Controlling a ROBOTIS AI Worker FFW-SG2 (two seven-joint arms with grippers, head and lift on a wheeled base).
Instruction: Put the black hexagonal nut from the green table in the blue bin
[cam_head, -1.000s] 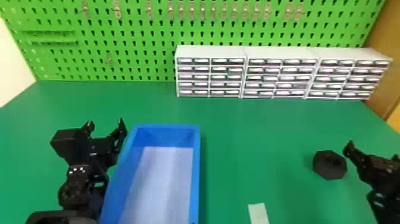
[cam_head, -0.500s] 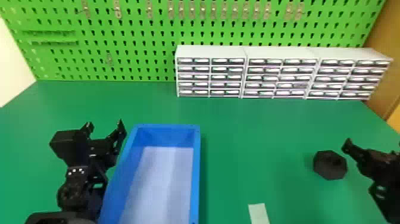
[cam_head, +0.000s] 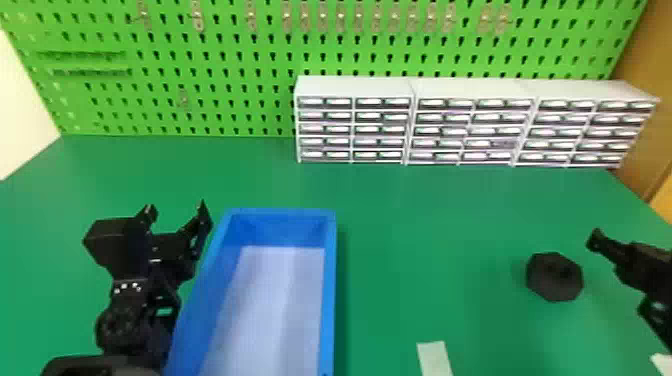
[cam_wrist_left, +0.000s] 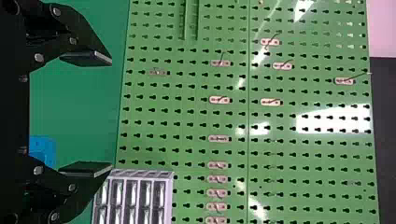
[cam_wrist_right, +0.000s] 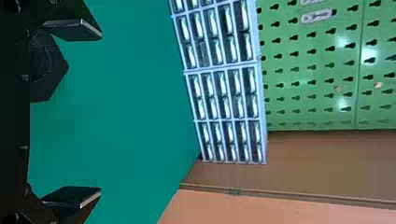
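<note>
In the head view my left gripper (cam_head: 176, 214) stands open just left of the blue bin (cam_head: 328, 300), its fingers parted with nothing between them. The black hexagonal nut (cam_head: 555, 277) lies flat on the green table (cam_head: 425, 240) toward the right. Close to the nut's right side is my right gripper (cam_head: 596, 240), partly cut off by the edge. The left wrist view has the left gripper (cam_wrist_left: 111, 114) with its fingers wide apart. In the right wrist view the right gripper (cam_wrist_right: 101, 114) is open, and the nut (cam_wrist_right: 53, 70) appears beside its upper finger, partly hidden.
White drawer cabinets (cam_head: 355, 87) stand along the back of the table before a green pegboard (cam_head: 240, 55). A pale strip (cam_head: 434, 357) lies at the front, between bin and nut. A brown panel (cam_head: 640, 90) borders the right side.
The right gripper has shifted very slightly right and upward in the head view. Nut and bin have stayed put, and the left arm is nearly still.
</note>
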